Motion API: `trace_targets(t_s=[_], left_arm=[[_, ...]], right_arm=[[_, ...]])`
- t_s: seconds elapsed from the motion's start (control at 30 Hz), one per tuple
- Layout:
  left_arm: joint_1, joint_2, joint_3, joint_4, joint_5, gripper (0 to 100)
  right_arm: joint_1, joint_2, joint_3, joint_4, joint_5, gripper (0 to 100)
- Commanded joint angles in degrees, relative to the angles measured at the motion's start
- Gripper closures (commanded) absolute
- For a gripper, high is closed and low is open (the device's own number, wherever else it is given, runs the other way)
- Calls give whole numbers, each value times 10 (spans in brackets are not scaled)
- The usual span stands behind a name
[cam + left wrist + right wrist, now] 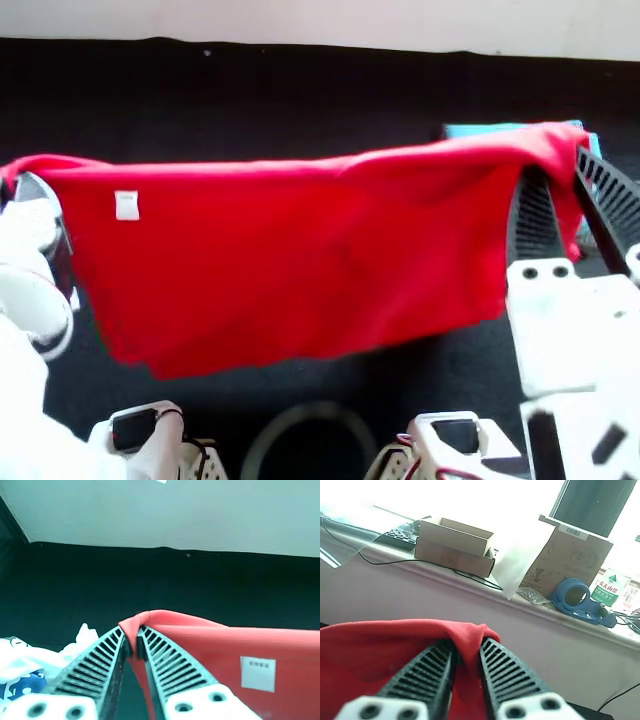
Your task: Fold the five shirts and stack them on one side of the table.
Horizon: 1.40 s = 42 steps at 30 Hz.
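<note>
Red fabric shirt (300,270) hangs stretched above the dark worktop (300,90), left gripper (134,642) clenched on its 9 o'clock corner, right gripper (467,650) grasping the 3 o'clock one. Likely spreading before folding; next calls for lowering it flat, evenly.

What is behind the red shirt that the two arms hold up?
The edge of a light blue item shows above the red shirt; its rest is covered. Dark table shows around; whatever else lies behind is hidden.
</note>
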Motion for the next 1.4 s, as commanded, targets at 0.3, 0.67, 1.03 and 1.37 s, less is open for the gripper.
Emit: trace_targets(t_s=[0.3,0.67,1.03,1.37], left_arm=[[5,-167,135,2,3,990],[5,-191,143,-2,3,990],[5,-189,149,-3,3,990],[7,-54,208,-156,3,990]], right_arm=[[7,-73,6,7,3,993],[7,-80,41,7,3,993],[-32,-160,202,-11,2,993],[-39,-159,528,-364,2,993]])
